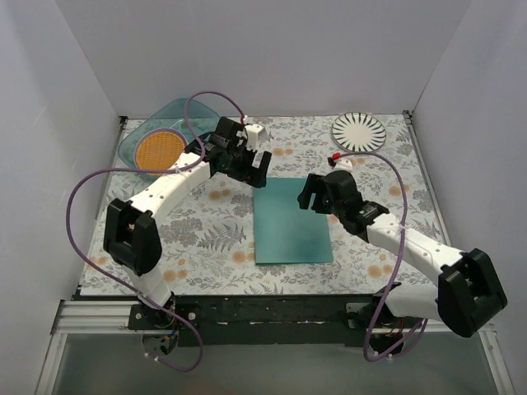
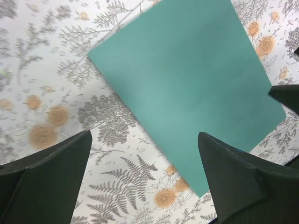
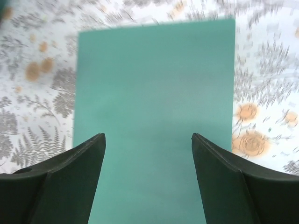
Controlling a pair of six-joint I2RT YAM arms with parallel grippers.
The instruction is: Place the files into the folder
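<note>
The teal-green folder (image 1: 291, 222) lies closed and flat on the floral table cover, mid-table. It also shows in the left wrist view (image 2: 187, 84) and the right wrist view (image 3: 154, 102). No white paper files are in view in any frame. My left gripper (image 1: 251, 169) hovers just beyond the folder's far left corner, open and empty (image 2: 145, 140). My right gripper (image 1: 313, 193) hovers over the folder's far right edge, open and empty (image 3: 148, 140).
A translucent teal bowl (image 1: 158, 140) holding an orange disc sits at the back left. A white plate with black rays (image 1: 359, 131) sits at the back right. White walls enclose the table on three sides.
</note>
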